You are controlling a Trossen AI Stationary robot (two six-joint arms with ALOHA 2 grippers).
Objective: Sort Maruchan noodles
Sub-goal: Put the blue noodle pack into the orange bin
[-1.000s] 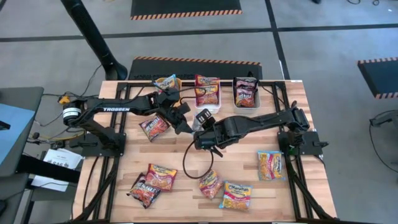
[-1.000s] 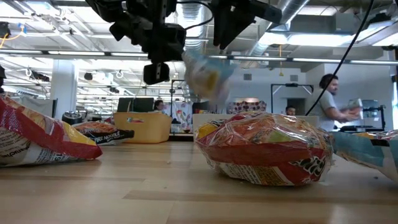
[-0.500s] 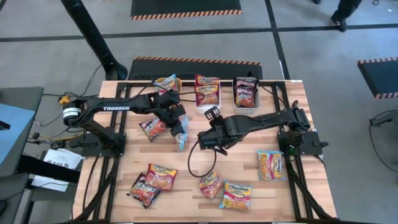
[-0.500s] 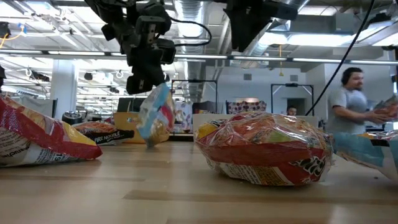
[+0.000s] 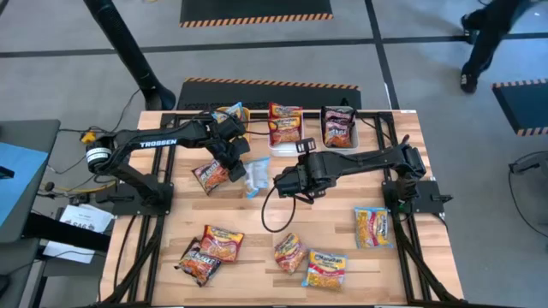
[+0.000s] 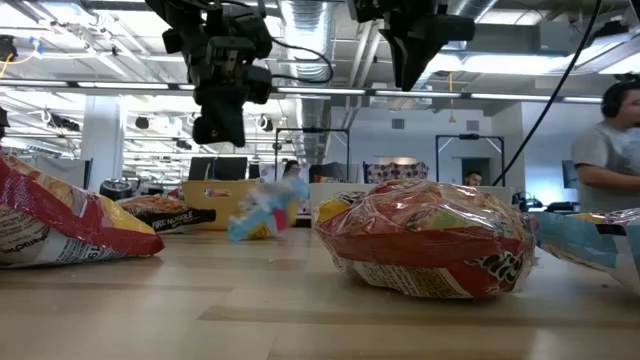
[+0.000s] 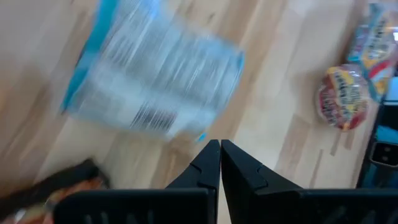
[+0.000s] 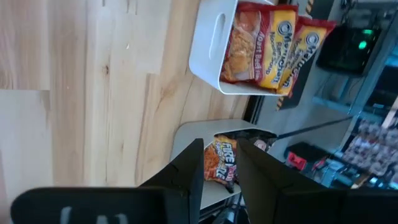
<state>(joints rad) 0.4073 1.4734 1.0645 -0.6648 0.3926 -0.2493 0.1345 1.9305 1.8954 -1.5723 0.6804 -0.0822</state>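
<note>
A blue-and-white noodle packet (image 5: 257, 174) is toppling over on the table's middle, touched by neither gripper; it shows blurred in the left wrist view (image 7: 155, 78) and in the low view (image 6: 265, 212). My left gripper (image 5: 239, 162) hangs shut just above its left side, fingertips (image 7: 219, 148) together and bare. My right gripper (image 5: 284, 183) hovers open to the packet's right, nothing between its fingers (image 8: 221, 160). Along the far edge stand an orange bin (image 5: 224, 113) with a yellow-blue packet, a white bin (image 8: 211, 43) with red-orange packets, and a grey bin (image 5: 339, 141) with dark packets.
Loose packets lie about: a red-orange one (image 5: 211, 175) under the left arm, several along the near edge (image 5: 223, 242) (image 5: 199, 262) (image 5: 289, 253) (image 5: 325, 268), and a yellow-blue one (image 5: 373, 227) at the right. A black cable loops on the table (image 5: 272, 218). A person walks behind the table (image 6: 612, 150).
The blue packet was up in the air between the two grippers, then stood on end under my left gripper, and is now toppling onto the table. My left gripper has tipped farther down over it. My right gripper has rolled and drifted toward the far right.
</note>
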